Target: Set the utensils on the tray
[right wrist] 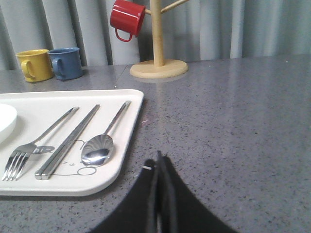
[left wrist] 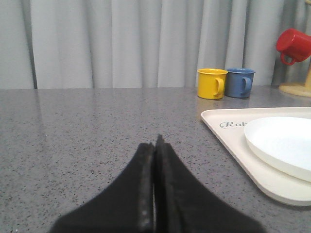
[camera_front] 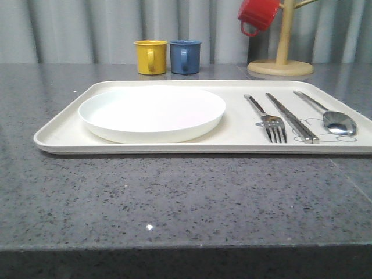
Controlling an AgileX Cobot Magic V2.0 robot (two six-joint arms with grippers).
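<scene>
We read the task as done: white plate (camera_front: 152,113), fork (camera_front: 268,119), chopsticks (camera_front: 292,118) and spoon (camera_front: 330,115) all lie on the cream tray (camera_front: 58,132). Left gripper (left wrist: 155,145) and right gripper (right wrist: 159,160) are pinched closed, empty, low over the countertop (camera_front: 174,197) beside the tray. We keep both off the rim when retracting.

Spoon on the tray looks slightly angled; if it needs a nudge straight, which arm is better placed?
The right. Its gripper, fingers shut, sits off the tray's right edge beside the spoon. The left gripper, also shut, is past the tray's left edge, with the plate between.
</scene>
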